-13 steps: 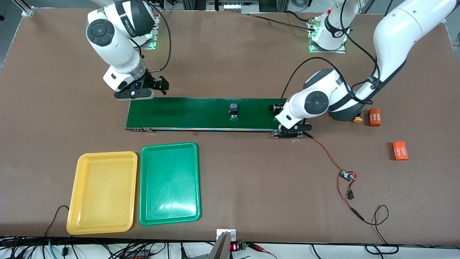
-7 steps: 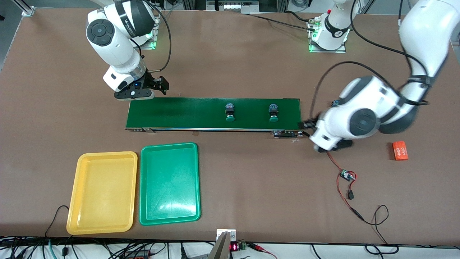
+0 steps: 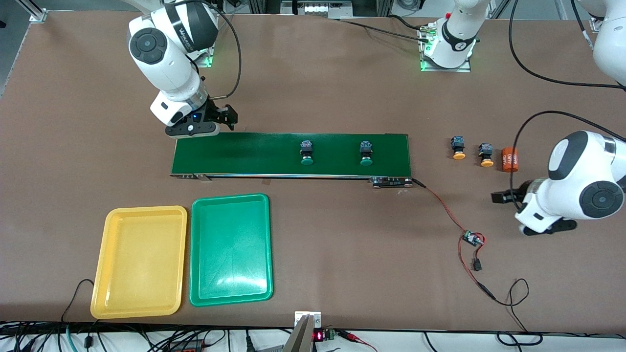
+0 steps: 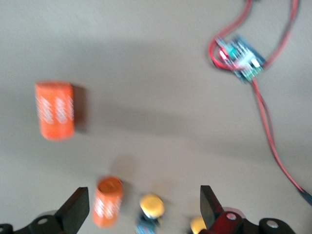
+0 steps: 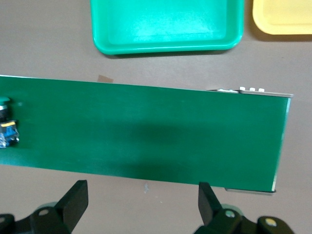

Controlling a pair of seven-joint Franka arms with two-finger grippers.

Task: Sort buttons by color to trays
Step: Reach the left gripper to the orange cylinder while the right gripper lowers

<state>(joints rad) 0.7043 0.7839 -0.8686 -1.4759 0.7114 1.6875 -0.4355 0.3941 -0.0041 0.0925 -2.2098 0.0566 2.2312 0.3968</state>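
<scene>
Two green-capped buttons (image 3: 306,152) (image 3: 366,153) stand on the dark-green belt (image 3: 244,154). Two yellow-capped buttons (image 3: 458,147) (image 3: 486,155) stand on the table past the belt's end, toward the left arm's end. The yellow tray (image 3: 139,261) and green tray (image 3: 231,249) lie side by side, nearer the camera than the belt. My left gripper (image 3: 542,226) is open and empty over the table; its wrist view shows the open gripper (image 4: 144,208) and both yellow caps (image 4: 152,205) (image 4: 197,225). My right gripper (image 3: 193,129) is open and empty (image 5: 142,197) over the belt's end.
An orange cylinder (image 3: 510,159) lies beside the yellow buttons; the left wrist view shows it (image 4: 107,201) and a second one (image 4: 54,110). A small circuit board (image 3: 472,238) with red and black wires lies nearer the camera than the belt's end.
My left gripper let go of a green button on the belt and swung away toward its end of the table. Both green buttons drifted along the belt toward the right arm. My right gripper shifted slightly.
</scene>
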